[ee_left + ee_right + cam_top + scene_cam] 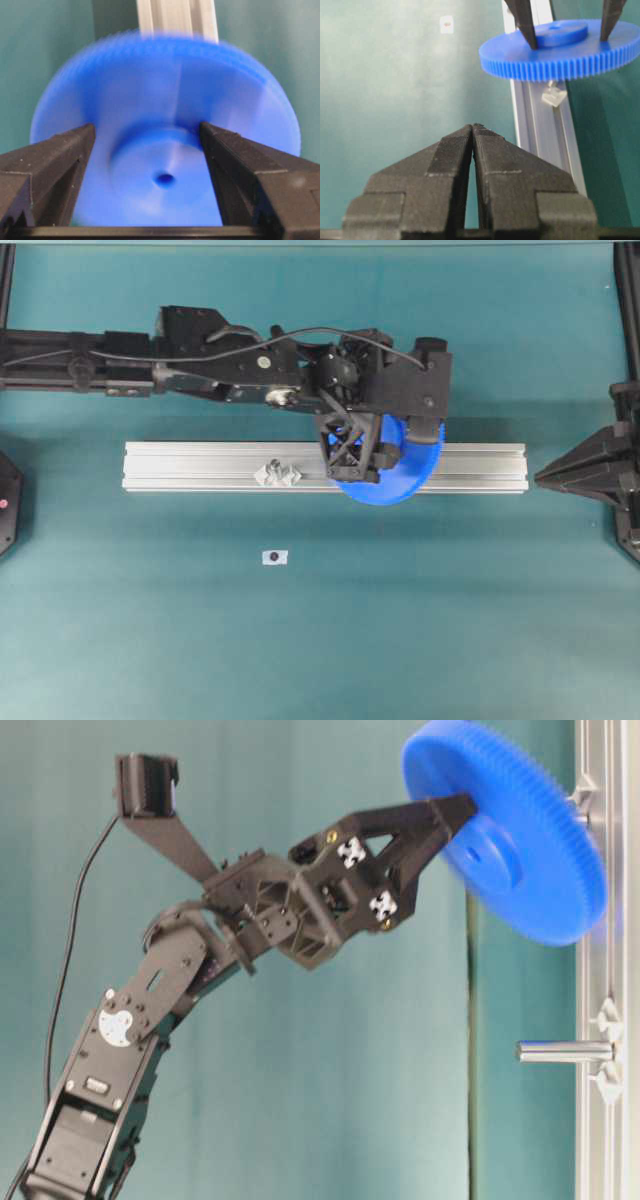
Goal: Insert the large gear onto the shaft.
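Blue large gear (165, 150) motion-blurred, lower edge cut off.

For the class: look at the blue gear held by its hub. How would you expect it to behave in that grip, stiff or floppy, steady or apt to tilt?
The large gear likely stays stiff: its disc looks flat, unsagging. It may tilt, since the left gripper pinches only the small raised hub. It seems light, being plastic-looking and thin.

obstacle: rail (200, 466) with shaft (565, 1051); free: mat (400, 620) around
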Controlling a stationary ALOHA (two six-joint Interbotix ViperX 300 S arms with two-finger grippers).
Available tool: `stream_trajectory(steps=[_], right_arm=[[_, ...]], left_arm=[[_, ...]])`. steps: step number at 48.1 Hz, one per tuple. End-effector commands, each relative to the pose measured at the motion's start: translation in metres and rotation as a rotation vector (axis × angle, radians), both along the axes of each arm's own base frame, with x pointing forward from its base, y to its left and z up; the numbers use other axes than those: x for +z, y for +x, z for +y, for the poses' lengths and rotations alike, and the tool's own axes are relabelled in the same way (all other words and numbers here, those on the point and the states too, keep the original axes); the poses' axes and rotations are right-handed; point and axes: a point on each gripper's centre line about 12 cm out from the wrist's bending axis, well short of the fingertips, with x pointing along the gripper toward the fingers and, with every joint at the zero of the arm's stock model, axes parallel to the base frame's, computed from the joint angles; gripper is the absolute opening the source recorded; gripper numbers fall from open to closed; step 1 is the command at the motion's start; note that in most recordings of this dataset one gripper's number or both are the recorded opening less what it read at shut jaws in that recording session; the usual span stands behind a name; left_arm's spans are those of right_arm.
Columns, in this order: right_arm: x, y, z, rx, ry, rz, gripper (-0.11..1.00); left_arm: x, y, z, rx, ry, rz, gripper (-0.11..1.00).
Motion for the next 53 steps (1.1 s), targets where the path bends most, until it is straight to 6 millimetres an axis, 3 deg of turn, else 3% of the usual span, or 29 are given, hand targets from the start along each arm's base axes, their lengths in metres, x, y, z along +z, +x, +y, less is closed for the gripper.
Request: stream_trajectory(steps=[1, 20, 53], right_arm=[[0.004, 0.002, 0.0, -0.003, 0.01, -0.012, 0.13], [0.002, 0.002, 0.0, -0.003, 0.01, -0.009, 0.13], [0.001, 0.002, 0.0, -0.004, 0.013, -0.012, 0.13]], left_arm=[[0.015, 0.006, -0.003, -0.011, 0.01, -0.039, 0.84], [0.002, 0.006, -0.004, -0.022, 0.015, 0.001, 0.84], [-0.001, 0.009, -0.003, -0.027, 0.02, 0.005, 0.84]])
